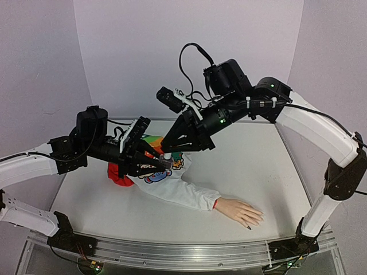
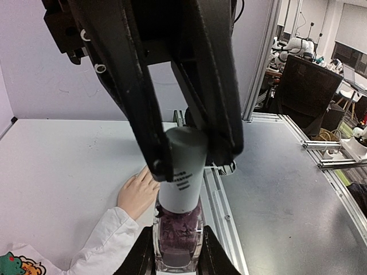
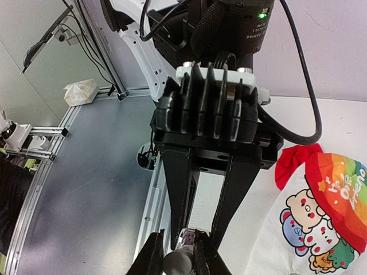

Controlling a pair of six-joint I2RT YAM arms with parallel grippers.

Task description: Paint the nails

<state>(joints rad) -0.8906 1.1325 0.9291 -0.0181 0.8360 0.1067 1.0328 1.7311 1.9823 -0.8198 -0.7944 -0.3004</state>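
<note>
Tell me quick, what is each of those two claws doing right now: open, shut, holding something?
The left gripper is closed, holding the small clear bottle by its glass body.
The right gripper is closed on the bottle's pale cap.

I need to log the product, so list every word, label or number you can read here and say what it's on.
Nothing can be quoted with confidence.
Cap of the polish bottle: lines of dark print, too small to read.
Shirt, rainbow print: white lettering, blurred and cut off.
Left arm: small white print by a green light, too blurred.
</note>
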